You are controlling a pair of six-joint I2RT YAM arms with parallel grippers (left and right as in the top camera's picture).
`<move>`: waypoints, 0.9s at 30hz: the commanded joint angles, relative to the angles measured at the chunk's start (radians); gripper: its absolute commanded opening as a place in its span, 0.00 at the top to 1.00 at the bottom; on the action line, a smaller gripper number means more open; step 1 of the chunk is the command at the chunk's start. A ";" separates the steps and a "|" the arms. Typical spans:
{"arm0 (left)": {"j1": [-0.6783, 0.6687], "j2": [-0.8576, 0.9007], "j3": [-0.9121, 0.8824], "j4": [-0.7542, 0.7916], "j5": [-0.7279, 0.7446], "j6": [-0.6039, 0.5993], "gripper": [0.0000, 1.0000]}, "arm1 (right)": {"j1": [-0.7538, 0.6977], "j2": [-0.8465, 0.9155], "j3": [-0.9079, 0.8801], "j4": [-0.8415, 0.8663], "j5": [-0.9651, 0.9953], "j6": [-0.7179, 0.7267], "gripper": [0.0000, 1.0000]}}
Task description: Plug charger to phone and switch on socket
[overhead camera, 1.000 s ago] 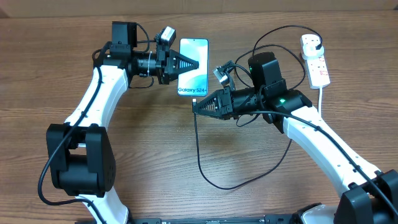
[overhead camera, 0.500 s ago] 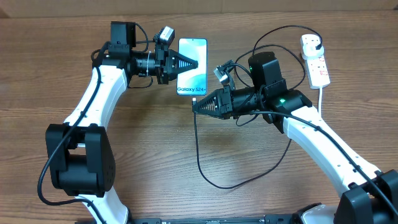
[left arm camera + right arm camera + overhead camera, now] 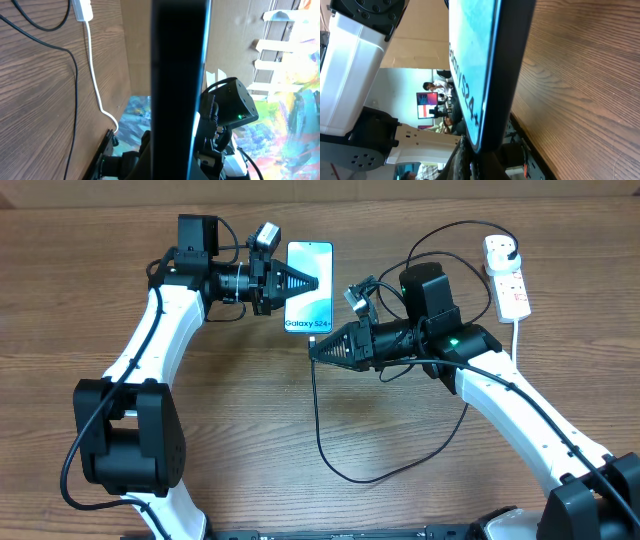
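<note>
The phone (image 3: 312, 295), with its blue-teal "Galaxy S24+" screen up, is at the table's upper middle. My left gripper (image 3: 303, 281) is shut on its left edge; in the left wrist view the phone's dark edge (image 3: 177, 75) fills the centre. My right gripper (image 3: 318, 348) is shut on the small connector of the charger (image 3: 318, 420) and holds it at the phone's bottom edge. In the right wrist view the phone (image 3: 472, 65) sits right above the jaws (image 3: 485, 162). The black cable loops across the table to a black plug (image 3: 506, 248) in the white socket (image 3: 510, 285).
The socket's thick white cord (image 3: 516, 335) runs down past the right arm and shows in the left wrist view (image 3: 92, 65). The black cable's loop lies on the wood in front of the right arm. Brown cardboard lines the table's far edge.
The phone and my left gripper have shifted very slightly left. The right gripper and cable have not visibly moved.
</note>
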 commanded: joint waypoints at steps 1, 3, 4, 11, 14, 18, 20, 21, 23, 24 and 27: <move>-0.008 -0.009 0.015 0.003 0.017 -0.005 0.96 | 0.005 -0.006 0.003 0.007 -0.001 0.006 0.96; -0.008 -0.009 0.015 0.003 0.000 -0.006 0.96 | 0.006 -0.006 0.003 0.007 -0.005 0.006 0.96; -0.008 -0.009 0.015 0.003 -0.003 -0.006 0.96 | 0.008 -0.006 0.003 0.007 -0.008 0.006 0.96; -0.008 -0.009 0.015 0.003 -0.015 -0.006 0.96 | 0.021 -0.006 0.003 0.011 -0.006 0.006 0.96; -0.010 -0.009 0.015 0.003 -0.013 -0.006 0.96 | 0.021 -0.006 0.003 0.012 0.005 0.006 0.96; -0.019 -0.009 0.015 0.003 -0.010 -0.006 0.96 | 0.021 -0.006 0.003 0.019 0.004 0.006 0.96; -0.026 -0.009 0.015 0.003 -0.010 -0.006 0.96 | 0.021 -0.006 0.003 0.018 0.004 0.006 0.96; -0.027 -0.009 0.015 0.003 -0.010 -0.006 0.96 | 0.021 -0.006 0.003 0.019 0.004 0.006 0.96; -0.031 -0.009 0.015 0.003 -0.010 -0.006 0.96 | 0.021 -0.006 0.002 0.019 0.007 0.006 0.96; -0.031 -0.009 0.015 0.003 -0.010 -0.006 0.96 | 0.021 -0.006 0.003 0.019 0.011 0.006 0.96; -0.031 -0.009 0.015 0.003 -0.006 -0.008 0.96 | 0.021 -0.006 0.003 0.018 0.012 0.006 0.96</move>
